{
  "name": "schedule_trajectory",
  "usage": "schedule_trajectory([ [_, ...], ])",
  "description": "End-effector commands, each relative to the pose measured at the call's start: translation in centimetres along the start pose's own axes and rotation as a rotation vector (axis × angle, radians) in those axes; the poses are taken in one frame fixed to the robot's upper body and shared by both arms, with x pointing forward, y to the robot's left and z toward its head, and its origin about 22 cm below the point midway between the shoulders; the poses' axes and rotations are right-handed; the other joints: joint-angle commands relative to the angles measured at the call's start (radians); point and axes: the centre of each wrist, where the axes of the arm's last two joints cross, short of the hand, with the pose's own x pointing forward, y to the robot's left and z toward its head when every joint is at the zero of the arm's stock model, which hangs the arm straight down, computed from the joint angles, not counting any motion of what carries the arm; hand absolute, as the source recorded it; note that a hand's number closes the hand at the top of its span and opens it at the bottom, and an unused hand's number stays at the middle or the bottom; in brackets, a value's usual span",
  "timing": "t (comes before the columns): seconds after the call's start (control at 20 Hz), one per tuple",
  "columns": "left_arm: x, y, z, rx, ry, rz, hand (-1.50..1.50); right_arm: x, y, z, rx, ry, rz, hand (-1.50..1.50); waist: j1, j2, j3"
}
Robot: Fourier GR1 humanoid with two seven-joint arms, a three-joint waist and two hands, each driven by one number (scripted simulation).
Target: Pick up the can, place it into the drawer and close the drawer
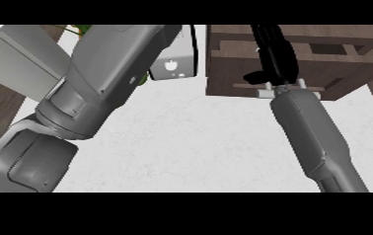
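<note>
The brown wooden drawer unit (233,66) fills the upper right, its front panel with a pale handle (285,89) facing me. My right hand (277,56) lies stretched over the drawer's top, fingers pointing away and fairly straight, the thumb (255,76) sticking out to the left just above the handle. Nothing shows in that hand. I see no can anywhere; the hand and forearm hide part of the drawer. My left forearm (109,76) rises from the lower left towards the top edge, and its hand is out of the picture.
A white box with an apple mark (173,66) stands behind the left forearm, left of the drawer unit. A grey block (25,61) and a green leaf (84,29) sit at the upper left. The pale counter (197,140) spreads between the arms.
</note>
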Motion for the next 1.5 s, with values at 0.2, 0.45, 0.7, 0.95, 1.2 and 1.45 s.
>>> schedule_trajectory([
  [0.2, 0.2, 3.2, -0.4, 0.006, 0.017, -0.006, -1.5, 0.1, -0.7, -4.7, -0.101, 0.031, 0.037, -1.5, 0.022, 0.005, 0.001],
  [0.45, -0.3, 4.5, -0.1, -0.008, 0.018, -0.023, -1.5, 1.2, -0.8, -6.3, -0.16, 0.038, 0.058, -1.5, 0.053, 0.007, 0.001],
  [0.7, -0.3, 6.1, 0.1, 0.011, 0.016, -0.02, -1.5, 2.9, -1.9, -8.3, -0.165, 0.022, 0.078, -1.5, 0.05, 0.008, 0.001],
  [0.95, -1.5, 6.3, 1.0, -0.041, 0.018, -0.022, -1.5, 2.1, -2.8, -9.0, -0.178, 0.022, 0.039, -1.5, 0.076, 0.017, 0.002],
  [1.2, -1.7, 10.0, 0.7, -0.008, 0.028, -0.005, -1.5, 4.9, -3.9, -10.5, -0.206, 0.002, -0.129, -1.5, 0.066, 0.012, 0.002],
  [1.45, -2.3, 10.2, 1.8, -0.025, 0.019, -0.008, -1.5, 4.3, -4.2, -10.7, -0.203, -0.017, -0.149, -1.5, 0.066, 0.008, 0.002],
])
